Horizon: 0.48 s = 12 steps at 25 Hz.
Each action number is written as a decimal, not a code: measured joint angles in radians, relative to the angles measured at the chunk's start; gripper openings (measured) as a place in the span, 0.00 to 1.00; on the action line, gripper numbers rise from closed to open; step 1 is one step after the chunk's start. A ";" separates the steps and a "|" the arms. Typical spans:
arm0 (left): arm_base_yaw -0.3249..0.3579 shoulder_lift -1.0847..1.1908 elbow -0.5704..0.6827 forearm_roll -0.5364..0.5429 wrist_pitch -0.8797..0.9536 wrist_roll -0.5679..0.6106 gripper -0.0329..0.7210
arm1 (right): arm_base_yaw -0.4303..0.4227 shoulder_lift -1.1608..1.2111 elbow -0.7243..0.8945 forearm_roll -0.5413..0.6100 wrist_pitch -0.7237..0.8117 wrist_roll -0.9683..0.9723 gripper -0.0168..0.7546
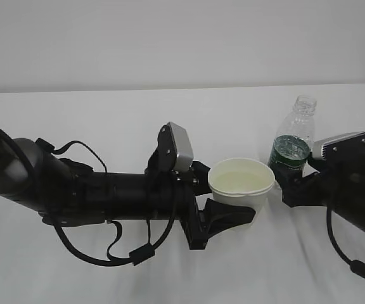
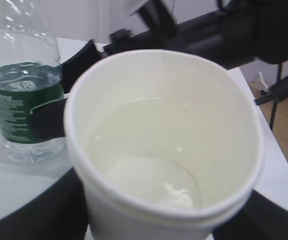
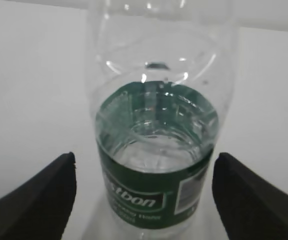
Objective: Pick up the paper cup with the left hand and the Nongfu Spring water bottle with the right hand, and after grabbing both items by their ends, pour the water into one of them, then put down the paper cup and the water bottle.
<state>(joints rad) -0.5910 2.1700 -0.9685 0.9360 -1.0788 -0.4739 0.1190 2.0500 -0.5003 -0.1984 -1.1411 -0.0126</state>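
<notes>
Nearest us, our left hand [image 1: 230,212] grips the paper cup [image 1: 241,183], which holds water and is held above the white table [image 1: 106,120] just beside the C'estbon water bottle [image 1: 292,142]. Our right hand [image 3: 144,192] brackets the upright, capless bottle with its fingers [image 3: 39,195] spread wide, clear of both sides. White lettering on the dark green label [image 3: 154,195] is only partly readable; open tabletop stretches behind toward the far edge.

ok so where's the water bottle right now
In the exterior view the water bottle stands upright on the table, right of centre, just behind-right of the paper cup, between the open fingers of the right hand.
</notes>
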 joint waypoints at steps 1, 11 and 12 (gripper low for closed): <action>0.000 0.000 0.000 -0.010 0.000 0.000 0.68 | 0.000 -0.024 0.023 0.005 0.000 -0.005 0.86; 0.000 0.000 0.000 -0.111 0.000 0.036 0.68 | 0.000 -0.286 0.265 0.021 0.000 -0.036 0.84; 0.000 0.000 0.000 -0.125 0.002 0.039 0.68 | 0.000 -0.317 0.284 0.021 0.000 -0.036 0.84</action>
<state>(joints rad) -0.5910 2.1700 -0.9685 0.8112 -1.0771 -0.4349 0.1190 1.7331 -0.2159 -0.1775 -1.1411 -0.0488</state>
